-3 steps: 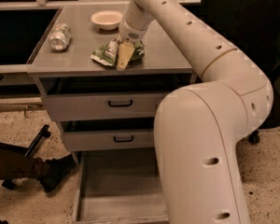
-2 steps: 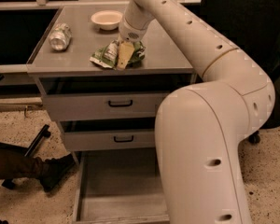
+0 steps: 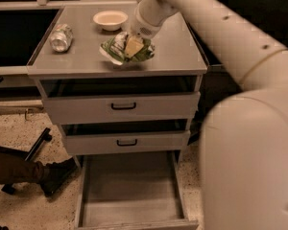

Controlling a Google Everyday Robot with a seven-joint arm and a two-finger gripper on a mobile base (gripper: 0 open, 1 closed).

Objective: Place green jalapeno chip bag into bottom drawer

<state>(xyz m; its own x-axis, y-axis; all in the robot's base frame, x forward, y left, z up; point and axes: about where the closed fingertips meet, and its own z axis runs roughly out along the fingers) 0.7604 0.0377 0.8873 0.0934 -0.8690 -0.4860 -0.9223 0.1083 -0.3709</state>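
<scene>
Gripper point(image 3: 134, 45) is being held down on the middle of the green jalapeno chip bag point(image 3: 114, 51), which is lying mid-way across the cabinet top point(image 3: 175, 56); the jaws have been closed on the foil. If only a loose crumpled fold is being pinched, a slip on lifting is being risked, toward the bowl point(image 3: 110, 19) just beyond. The bottom drawer point(image 3: 129, 195) is being left open nearest, under two upper drawers whose fronts could be snagged.
</scene>
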